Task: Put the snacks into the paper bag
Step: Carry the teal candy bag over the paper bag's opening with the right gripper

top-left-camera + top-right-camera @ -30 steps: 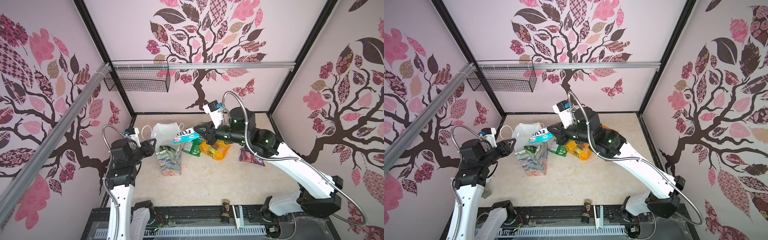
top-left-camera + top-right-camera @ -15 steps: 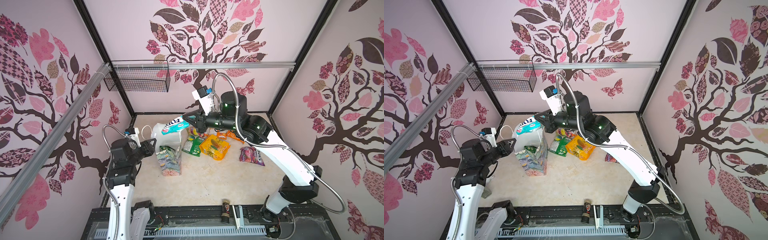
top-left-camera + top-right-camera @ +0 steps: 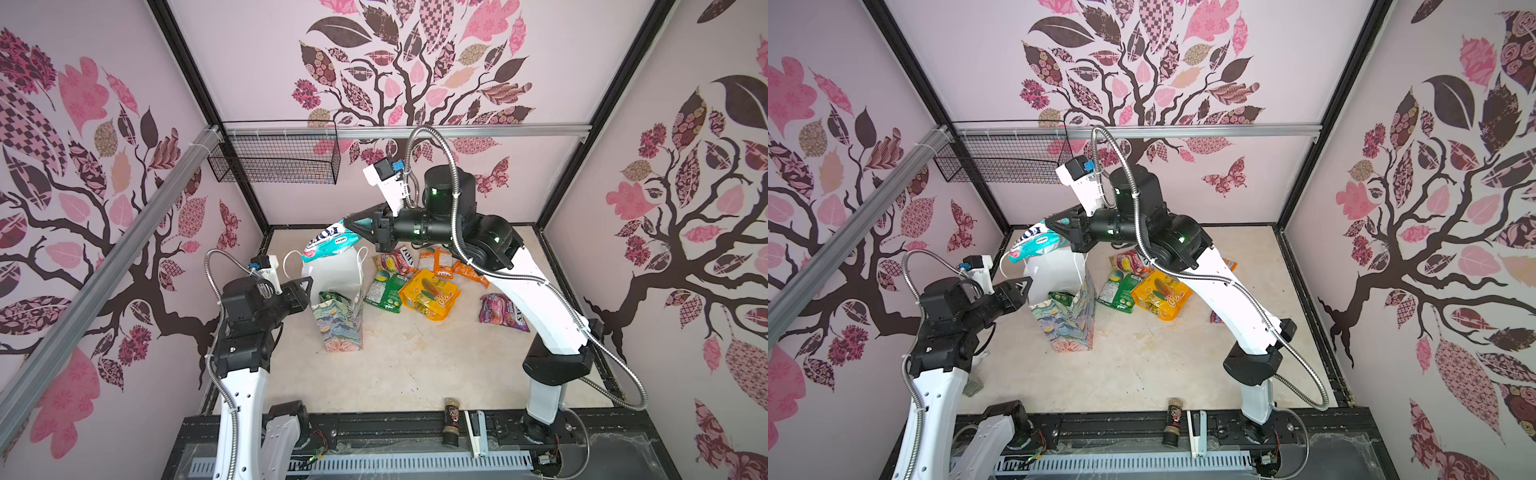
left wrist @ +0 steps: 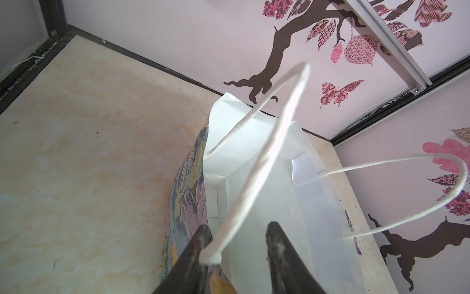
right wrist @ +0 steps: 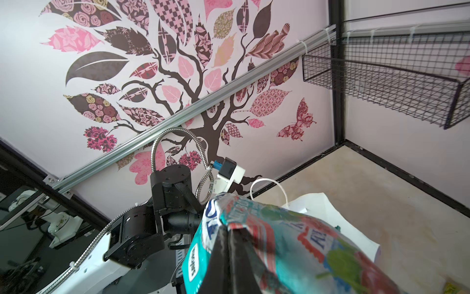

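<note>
The paper bag (image 3: pixel 338 328) (image 3: pixel 1069 328) stands upright with its white mouth open; a green snack (image 3: pixel 332 297) shows inside it. My right gripper (image 3: pixel 348 221) (image 3: pixel 1051 223) is shut on a teal and red FOX'S packet (image 3: pixel 328 245) (image 3: pixel 1034 246) (image 5: pixel 292 241), which hangs above the far rim of the bag's mouth. My left gripper (image 3: pixel 308 286) (image 3: pixel 1026 286) (image 4: pixel 236 235) stands open at the bag's near rim, and a white cord handle (image 4: pixel 269 157) rests against one finger (image 4: pixel 201 241). Several more snacks lie right of the bag: green (image 3: pixel 384 291), yellow (image 3: pixel 430 293) and orange (image 3: pixel 440 259).
A purple-red packet (image 3: pixel 500 311) lies beside the right arm. A black wire basket (image 3: pixel 274 158) hangs on the back wall's rail. A small dark jar (image 3: pixel 451 419) and a white stapler-like object (image 3: pixel 476 428) sit at the front edge. Walls close in on three sides.
My right arm has carried the teal packet left and up, from beside the bag to above the bag's mouth. The left arm has not moved.
</note>
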`<state>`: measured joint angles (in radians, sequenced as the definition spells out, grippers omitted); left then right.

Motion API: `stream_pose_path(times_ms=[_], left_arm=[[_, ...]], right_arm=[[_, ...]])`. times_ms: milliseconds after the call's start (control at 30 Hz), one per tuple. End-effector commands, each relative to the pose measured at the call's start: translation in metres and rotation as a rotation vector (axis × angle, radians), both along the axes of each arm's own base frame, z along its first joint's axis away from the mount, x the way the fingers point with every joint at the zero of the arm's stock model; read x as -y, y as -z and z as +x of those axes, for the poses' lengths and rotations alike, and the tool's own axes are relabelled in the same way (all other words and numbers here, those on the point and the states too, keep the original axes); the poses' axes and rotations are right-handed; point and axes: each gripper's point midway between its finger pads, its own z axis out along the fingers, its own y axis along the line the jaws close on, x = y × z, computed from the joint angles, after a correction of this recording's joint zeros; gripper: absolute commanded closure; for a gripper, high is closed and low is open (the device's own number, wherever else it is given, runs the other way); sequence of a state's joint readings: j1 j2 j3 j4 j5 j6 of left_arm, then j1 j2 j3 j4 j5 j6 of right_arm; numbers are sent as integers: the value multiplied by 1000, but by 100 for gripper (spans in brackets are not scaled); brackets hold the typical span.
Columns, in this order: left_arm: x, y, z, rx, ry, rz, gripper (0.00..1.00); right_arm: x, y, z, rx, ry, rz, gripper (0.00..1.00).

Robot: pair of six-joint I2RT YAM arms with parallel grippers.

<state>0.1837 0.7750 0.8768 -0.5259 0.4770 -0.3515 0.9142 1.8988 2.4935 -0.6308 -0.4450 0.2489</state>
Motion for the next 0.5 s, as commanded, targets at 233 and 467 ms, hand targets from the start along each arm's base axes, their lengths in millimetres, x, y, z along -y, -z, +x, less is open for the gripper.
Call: stream_pose_path(times_ms=[233, 467], left_arm=[[0, 6, 0, -6, 4, -5, 59], [0, 5, -1, -4, 2, -3, 59]], right_arm=[[-33, 47, -5, 13, -169, -91, 100], [-41, 89, 11, 21, -142, -211, 100]])
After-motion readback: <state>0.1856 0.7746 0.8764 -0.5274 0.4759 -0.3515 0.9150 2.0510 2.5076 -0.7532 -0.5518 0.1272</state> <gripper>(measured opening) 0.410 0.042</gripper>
